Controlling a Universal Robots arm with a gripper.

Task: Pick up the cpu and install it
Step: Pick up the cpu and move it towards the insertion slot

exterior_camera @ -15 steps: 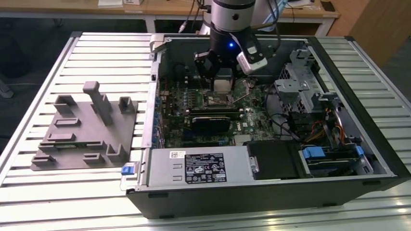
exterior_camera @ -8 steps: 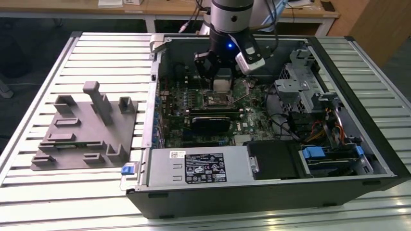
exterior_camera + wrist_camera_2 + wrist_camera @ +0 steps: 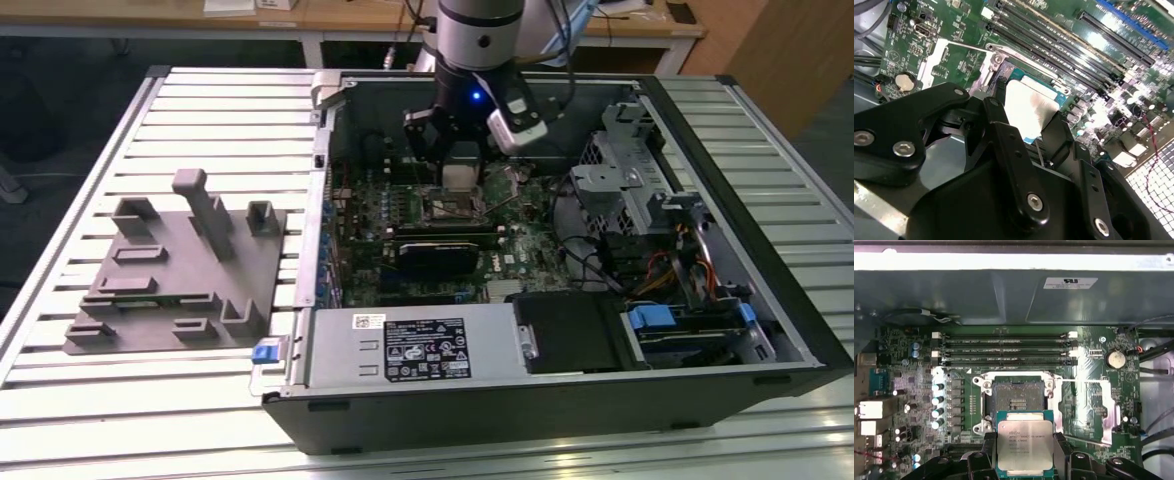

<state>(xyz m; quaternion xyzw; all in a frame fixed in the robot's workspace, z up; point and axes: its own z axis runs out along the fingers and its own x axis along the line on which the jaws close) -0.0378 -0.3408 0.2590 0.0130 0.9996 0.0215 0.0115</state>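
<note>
Squarely between the 2 jaws, the cpu (image 3: 1024, 447), pinched by its edges, near the socket (image 3: 1017, 395).

Slatted aluminium table (image 3: 200, 110): grey plastic fixture (image 3: 174, 270) on exterior view's left, open PC case (image 3: 534, 415) just beside.

Several lines of fine dark print cross the silvery top of the cpu (image 3: 1024, 444) in the first wrist view, too small to make out word for word. A white label (image 3: 1070, 283) bearing a dark mark sits on the grey case wall (image 3: 1004, 295) beside the circuit board (image 3: 919, 385), which is dotted with tiny white lettering. In the exterior view, a black label (image 3: 427, 350) of white print and symbols and a small white sticker (image 3: 368, 321) lie on the power supply (image 3: 334, 355); none is legible.
</note>
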